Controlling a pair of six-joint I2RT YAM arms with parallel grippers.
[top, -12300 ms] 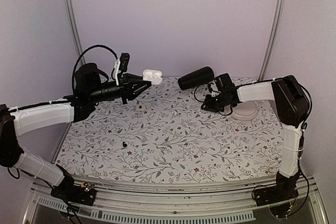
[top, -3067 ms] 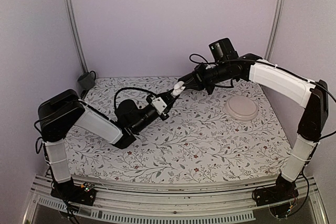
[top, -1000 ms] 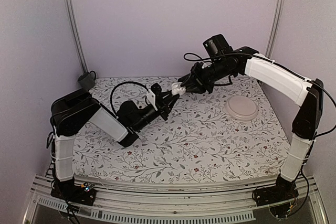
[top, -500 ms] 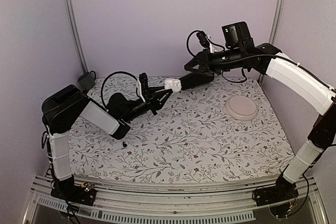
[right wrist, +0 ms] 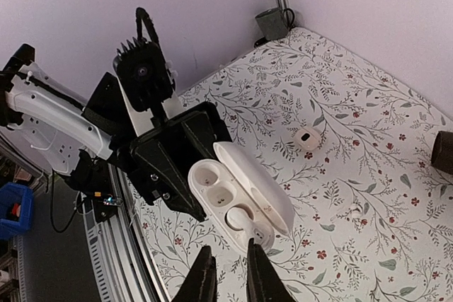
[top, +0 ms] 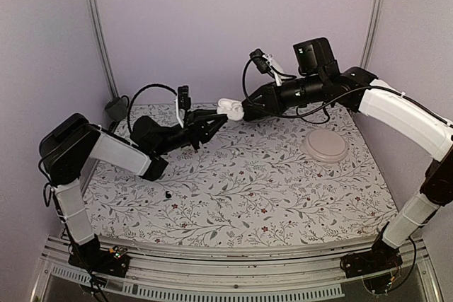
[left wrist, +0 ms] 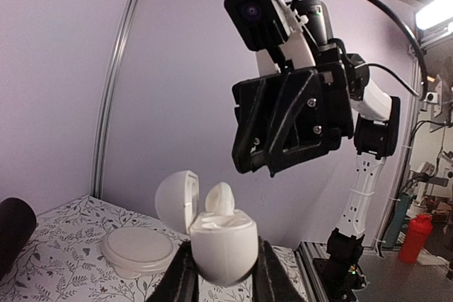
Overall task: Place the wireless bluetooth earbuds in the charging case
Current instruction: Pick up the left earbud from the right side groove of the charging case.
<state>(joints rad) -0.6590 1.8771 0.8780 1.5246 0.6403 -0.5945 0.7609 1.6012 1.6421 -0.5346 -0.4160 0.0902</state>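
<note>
- The left gripper (left wrist: 225, 268) is clamped on the charging case (left wrist: 223, 245). A finger presses each flank of the rounded base, and the fingers themselves run out of the bottom of the left wrist view.
- The case is held up off the table (top: 283, 189), just past the left fingertips. Its lid (left wrist: 177, 201) is swung open to one side.
- The right gripper (right wrist: 230, 247) hangs right at the open face of the case, tips just short of its near end. Its fingers (right wrist: 204, 277) are drawn close, leaving a narrow gap with nothing seen in it. Only their ends show, as the rest is cut off at the frame edge.
- From the left wrist, the right gripper's black body looms above the case and its fingertips can be made out.
- One earbud (left wrist: 221, 199) pokes up from the base beside the lid. In the right wrist view, the socket nearest the right fingers looks filled and the two hollows farther from them look bare. How fully the piece is seated cannot be told.
- Beyond the right fingers a small white speck (right wrist: 352, 210) lies on the table, too small to identify.
- A white round lump (right wrist: 306, 137) with a dark spot sits farther out.
- A black cylinder (right wrist: 443, 151) is cropped by the frame edge.
- From above, the case is a small white blob between the two grippers.
- A pale dish (top: 325, 146) lies below the right arm.
</note>
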